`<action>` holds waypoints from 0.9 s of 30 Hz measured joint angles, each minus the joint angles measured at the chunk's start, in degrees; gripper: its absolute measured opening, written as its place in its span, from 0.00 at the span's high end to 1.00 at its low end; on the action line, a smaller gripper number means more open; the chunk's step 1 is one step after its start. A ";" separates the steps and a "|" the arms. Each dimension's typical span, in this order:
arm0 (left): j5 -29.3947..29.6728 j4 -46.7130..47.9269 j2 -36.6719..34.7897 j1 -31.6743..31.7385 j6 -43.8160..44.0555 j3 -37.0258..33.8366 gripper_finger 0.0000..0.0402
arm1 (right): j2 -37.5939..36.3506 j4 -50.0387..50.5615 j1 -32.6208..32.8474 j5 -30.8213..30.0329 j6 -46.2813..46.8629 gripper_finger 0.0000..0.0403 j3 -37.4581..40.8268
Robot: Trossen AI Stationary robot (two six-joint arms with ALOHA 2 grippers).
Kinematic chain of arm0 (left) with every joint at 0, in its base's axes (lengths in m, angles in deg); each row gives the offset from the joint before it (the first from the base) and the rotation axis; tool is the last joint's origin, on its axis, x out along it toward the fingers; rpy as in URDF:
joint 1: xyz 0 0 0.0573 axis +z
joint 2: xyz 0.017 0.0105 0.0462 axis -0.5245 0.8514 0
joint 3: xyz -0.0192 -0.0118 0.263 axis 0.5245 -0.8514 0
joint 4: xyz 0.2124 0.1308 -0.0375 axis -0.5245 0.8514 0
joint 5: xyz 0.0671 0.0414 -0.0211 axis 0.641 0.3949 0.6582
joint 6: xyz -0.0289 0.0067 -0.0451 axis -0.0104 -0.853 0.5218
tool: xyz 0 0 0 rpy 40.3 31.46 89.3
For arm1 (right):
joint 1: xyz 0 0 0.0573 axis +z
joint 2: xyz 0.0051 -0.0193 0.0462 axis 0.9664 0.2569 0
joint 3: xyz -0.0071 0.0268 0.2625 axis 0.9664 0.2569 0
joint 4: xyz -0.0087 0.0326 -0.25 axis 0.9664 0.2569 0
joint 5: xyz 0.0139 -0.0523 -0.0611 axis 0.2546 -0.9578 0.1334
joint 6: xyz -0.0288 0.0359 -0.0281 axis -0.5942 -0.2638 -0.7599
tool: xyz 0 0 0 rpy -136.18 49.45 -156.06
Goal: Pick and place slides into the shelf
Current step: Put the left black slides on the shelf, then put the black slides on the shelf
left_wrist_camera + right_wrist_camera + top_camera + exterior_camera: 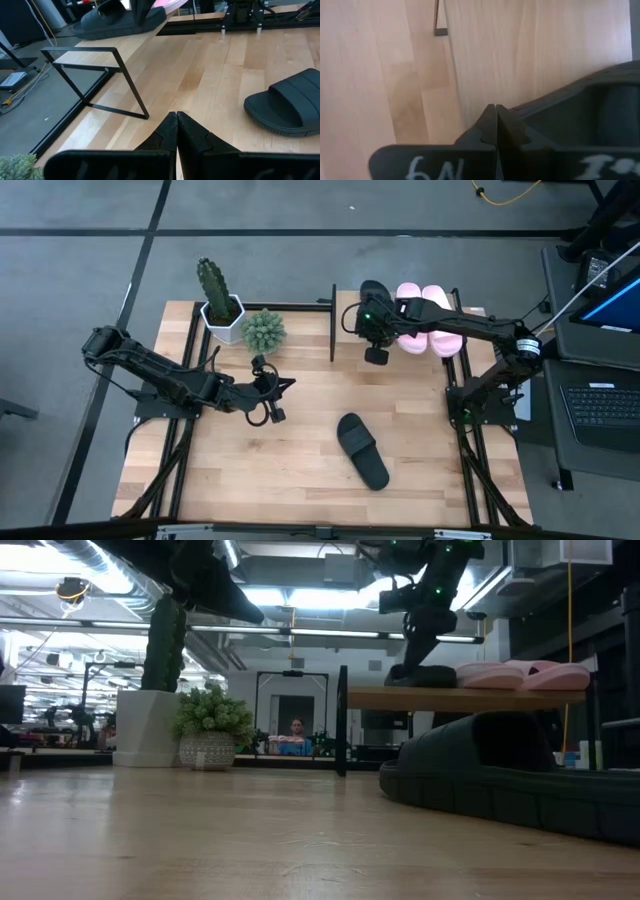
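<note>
Beyond the table (200,830), a seated person (296,727) is seen only low; overhead, both grippers' fingers are pressed together: left gripper (283,387), right gripper (372,330).

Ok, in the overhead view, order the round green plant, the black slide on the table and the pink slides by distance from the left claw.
1. Round green plant, just behind the left claw.
2. Black slide, lying on the table toward the right.
3. Pink slides, on the shelf, far right.

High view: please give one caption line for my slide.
Right gripper at a black slide beside two pink slides on the shelf; another black slide remains on the table.
</note>
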 joint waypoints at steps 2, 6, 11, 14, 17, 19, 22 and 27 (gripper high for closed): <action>0.00 0.02 0.00 0.00 -0.02 0.00 1.00 | -0.12 -0.95 0.00 0.01 -0.42 1.00 0.01; 0.00 0.00 0.00 0.00 -0.01 0.00 1.00 | -0.52 -4.96 0.00 0.07 -1.82 1.00 0.00; -0.39 0.02 0.00 0.00 -0.04 0.00 1.00 | -0.96 -9.14 0.00 0.13 -3.02 1.00 -0.09; -0.44 0.03 0.00 0.02 -0.04 0.00 1.00 | -1.30 -10.98 0.00 -0.01 -4.19 1.00 -0.07; -0.44 0.04 0.00 0.02 -0.05 0.00 1.00 | -2.11 -14.12 0.00 -2.70 -5.37 1.00 -0.07; -0.46 0.13 0.00 0.00 -0.06 0.00 1.00 | -3.07 -15.48 -0.02 -4.71 -5.40 1.00 -0.09; -0.45 0.22 0.00 0.00 -0.08 0.00 1.00 | -5.32 -15.58 0.00 -8.19 -5.10 1.00 -0.07; -0.44 0.22 0.00 0.00 -0.11 0.00 1.00 | -10.97 -15.78 1.31 -10.11 -2.96 1.00 0.15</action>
